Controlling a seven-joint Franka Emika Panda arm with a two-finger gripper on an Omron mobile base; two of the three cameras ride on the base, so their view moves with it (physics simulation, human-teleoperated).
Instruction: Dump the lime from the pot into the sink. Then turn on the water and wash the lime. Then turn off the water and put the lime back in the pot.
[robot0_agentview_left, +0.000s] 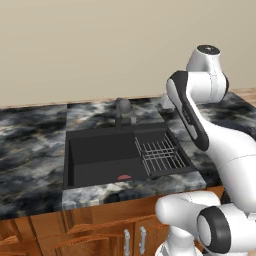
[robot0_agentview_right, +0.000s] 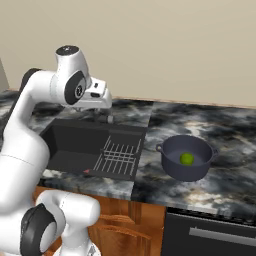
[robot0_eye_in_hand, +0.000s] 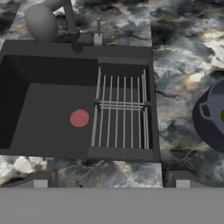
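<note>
Black and matte, the large rectangular sink (robot0_agentview_left: 102, 157) sits sunk into a dark marbled stone counter (robot0_agentview_right: 210, 127) above brown wooden cabinets (robot0_agentview_left: 75, 232), with a grey wire rack (robot0_agentview_left: 160, 154) filling its right-hand part and a flat pink-red round patch (robot0_eye_in_hand: 79, 118) on the basin floor beside the rack. A dark grey faucet with a round top (robot0_agentview_left: 122, 107) stands at the back rim of the basin. On the counter to the right of the sink, near it but not touching, rests the wide, round, dark blue-grey metal pot (robot0_agentview_right: 186, 157) with small loop handles on its sides, upright, and the small yellow-green lime (robot0_agentview_right: 186, 158) lies inside it on the bottom. The white robot arm with dark joints (robot0_agentview_left: 200, 120) bends high over the right side of the basin, and its two-finger gripper (robot0_eye_in_hand: 111, 183) hangs above the sink's front rim with the jaws spread wide and nothing between them; in the hand view the two finger tips (robot0_eye_in_hand: 40, 183) stand far apart over the front strip of counter, with the pot's rim at the right edge. A plain beige wall (robot0_agentview_right: 165, 50) backs the counter.
</note>
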